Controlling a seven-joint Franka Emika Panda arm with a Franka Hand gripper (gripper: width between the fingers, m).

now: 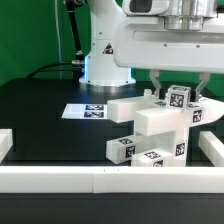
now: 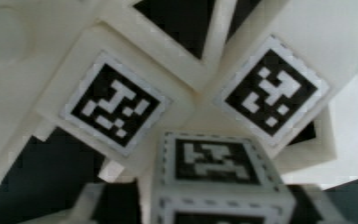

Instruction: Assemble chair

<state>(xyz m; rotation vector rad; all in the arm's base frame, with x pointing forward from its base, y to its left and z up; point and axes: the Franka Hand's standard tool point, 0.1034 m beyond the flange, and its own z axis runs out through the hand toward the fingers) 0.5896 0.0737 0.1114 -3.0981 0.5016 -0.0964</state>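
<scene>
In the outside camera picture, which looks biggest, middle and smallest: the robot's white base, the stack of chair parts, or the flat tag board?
1. Robot base.
2. Chair parts, though they sit nearer the camera, so this is unsure.
3. Marker board.

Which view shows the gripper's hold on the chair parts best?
The exterior view: the gripper hangs over the stacked chair parts, fingers down around the top tagged block. Whether it grips cannot be told. The wrist view shows only tagged faces close up, no fingertips.

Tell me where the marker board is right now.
In the exterior view, the marker board lies flat on the black table, left of the chair parts.
</scene>
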